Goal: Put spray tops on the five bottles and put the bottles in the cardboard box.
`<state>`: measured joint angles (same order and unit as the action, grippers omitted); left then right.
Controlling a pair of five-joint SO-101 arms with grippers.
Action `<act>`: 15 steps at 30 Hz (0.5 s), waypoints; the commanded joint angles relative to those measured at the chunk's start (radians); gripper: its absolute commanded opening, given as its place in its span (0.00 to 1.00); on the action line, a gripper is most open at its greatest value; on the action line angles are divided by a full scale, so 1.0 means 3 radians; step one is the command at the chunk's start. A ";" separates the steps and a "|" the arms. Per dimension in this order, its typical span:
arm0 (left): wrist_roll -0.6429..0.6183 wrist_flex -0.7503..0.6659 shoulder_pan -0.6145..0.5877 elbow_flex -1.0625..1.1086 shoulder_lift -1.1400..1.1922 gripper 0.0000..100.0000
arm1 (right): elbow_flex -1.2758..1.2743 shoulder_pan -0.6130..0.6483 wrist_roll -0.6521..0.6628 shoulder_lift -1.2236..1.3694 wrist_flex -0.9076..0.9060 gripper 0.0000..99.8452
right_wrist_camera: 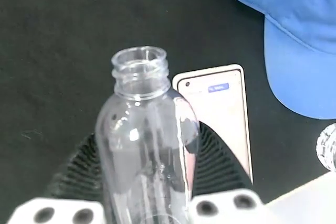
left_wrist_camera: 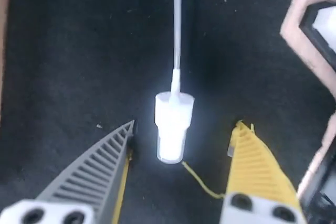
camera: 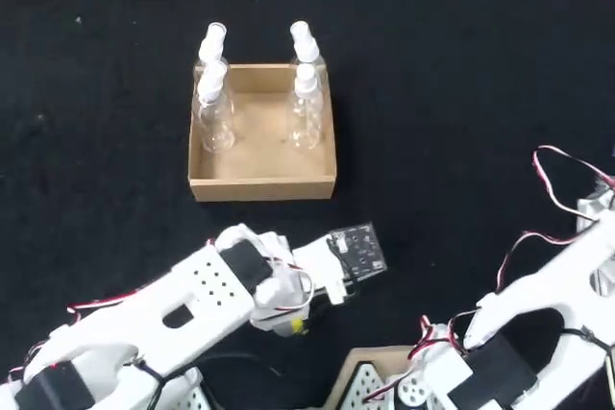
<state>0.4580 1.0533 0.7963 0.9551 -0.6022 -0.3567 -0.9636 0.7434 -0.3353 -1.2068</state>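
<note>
Spray top (left_wrist_camera: pixel 172 124), dip tube attached, lies on the black bench (left_wrist_camera: pixel 63 51) between the parted fingers of the left gripper (left_wrist_camera: pixel 184 127), touching neither finger. The right gripper (right_wrist_camera: pixel 146 174) is clamped on an uncapped clear bottle (right_wrist_camera: pixel 140 103); a phone (right_wrist_camera: pixel 215 114) lies just behind it. Farther off, the cardboard box (camera: pixel 261 184) holds four capped bottles (camera: pixel 213 108), two along each side wall.

White arms (camera: pixel 183 306), red cables (camera: pixel 535 168), ribbed grey-yellow fingers (left_wrist_camera: pixel 100 171)
</note>
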 commanded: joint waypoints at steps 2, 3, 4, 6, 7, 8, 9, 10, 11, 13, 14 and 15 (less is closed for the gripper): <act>0.0020 -0.0511 -0.0008 0.0258 0.0128 0.27 | 0.0171 -0.0169 0.0056 -0.0192 0.0123 0.01; 0.0020 -0.0614 -0.0028 0.0320 0.0164 0.27 | 0.0171 -0.0184 0.0051 -0.0192 0.0138 0.01; 0.0020 -0.0706 -0.0028 0.0376 0.0199 0.27 | 0.0171 -0.0189 0.0051 -0.0192 0.0143 0.01; 0.0020 -0.0823 -0.0028 0.0448 0.0220 0.27 | 0.0171 -0.0189 0.0051 -0.0192 0.0143 0.01; 0.0020 -0.0834 -0.0018 0.0453 0.0220 0.27 | 0.0171 -0.0189 0.0051 -0.0192 0.0148 0.01; 0.0020 -0.0829 0.0003 0.0453 0.0215 0.26 | 0.0171 -0.0184 0.0051 -0.0192 0.0148 0.01; 0.0020 -0.0839 0.0013 0.0458 0.0215 0.24 | 0.0171 -0.0184 0.0051 -0.0192 0.0148 0.01; 0.0020 -0.0839 0.0013 0.0458 0.0215 0.21 | 0.0171 -0.0184 0.0051 -0.0192 0.0148 0.01; 0.0020 -0.0839 0.0013 0.0463 0.0215 0.17 | 0.0171 -0.0184 0.0051 -0.0192 0.0143 0.01; 0.0020 -0.0818 0.0018 0.0473 0.0215 0.09 | 0.0171 -0.0184 0.0051 -0.0192 0.0143 0.01; 0.0020 -0.0808 0.0054 0.0478 0.0215 0.06 | 0.0171 -0.0184 0.0051 -0.0192 0.0143 0.01; 0.0020 -0.0757 0.0095 0.0478 0.0215 0.03 | 0.0171 -0.0184 0.0051 -0.0192 0.0143 0.01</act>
<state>0.4580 0.8186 0.7979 1.1055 -0.5347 -0.3567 -0.9989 0.7495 -0.3353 -1.1884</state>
